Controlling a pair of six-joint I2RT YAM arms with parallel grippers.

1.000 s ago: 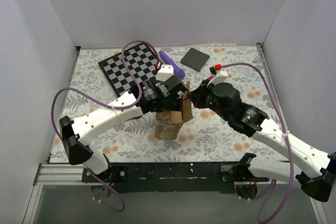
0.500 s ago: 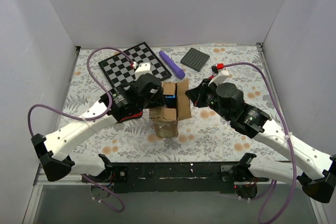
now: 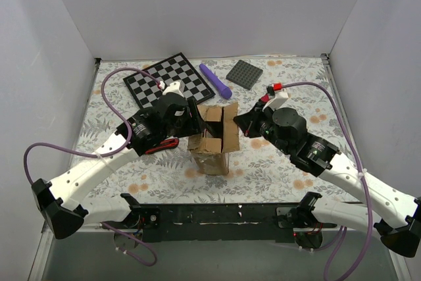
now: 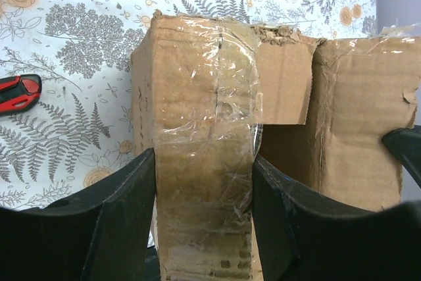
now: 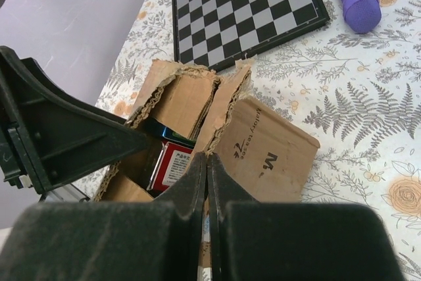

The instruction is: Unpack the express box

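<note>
The top camera looks down on the express box; both wrist cameras face it closely from opposite sides.

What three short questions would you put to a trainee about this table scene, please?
1. True or false: the box has its top flaps taped shut.
2. What lies between the chessboard and the grey plate? A) a purple stick B) a yellow sponge C) a blue cup
3. Fill in: the ___ arm's fingers are pressed together.
Key: 1 false, the flaps stand open; 2 A; 3 right, the right gripper is shut.
</note>
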